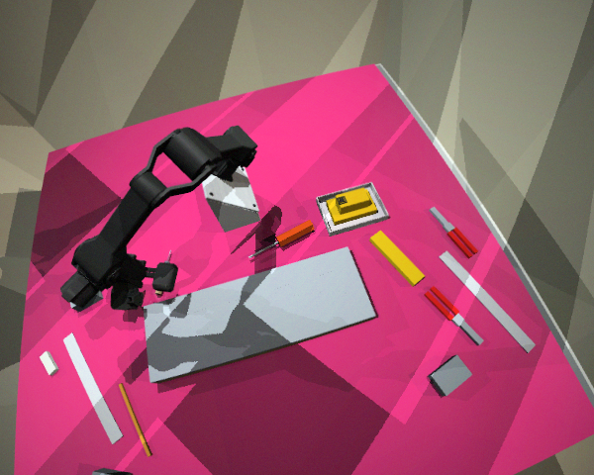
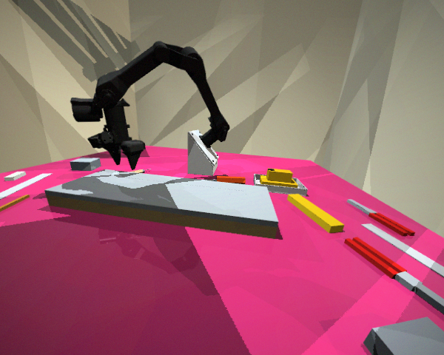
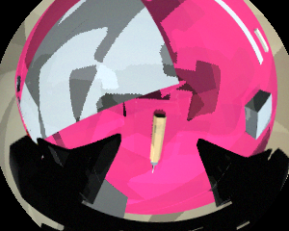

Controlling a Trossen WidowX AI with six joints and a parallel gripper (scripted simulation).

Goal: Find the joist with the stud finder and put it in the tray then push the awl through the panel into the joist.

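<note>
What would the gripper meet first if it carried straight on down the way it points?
Most likely the awl, lying between the open gripper's fingers on the pink table, though the gap is hard to judge.

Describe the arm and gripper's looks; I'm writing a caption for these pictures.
The arm is matt black throughout, built of chunky rounded links with bulkier joint housings. It rises from a pale grey wedge-shaped base. The gripper has two black fingers tapering to points. No cables or markings show.

Stud finder sits in the tray, beyond the floor panel's right end. Awl lies on the tabletop off the panel's left end, between the spread fingers of the hand.
</note>
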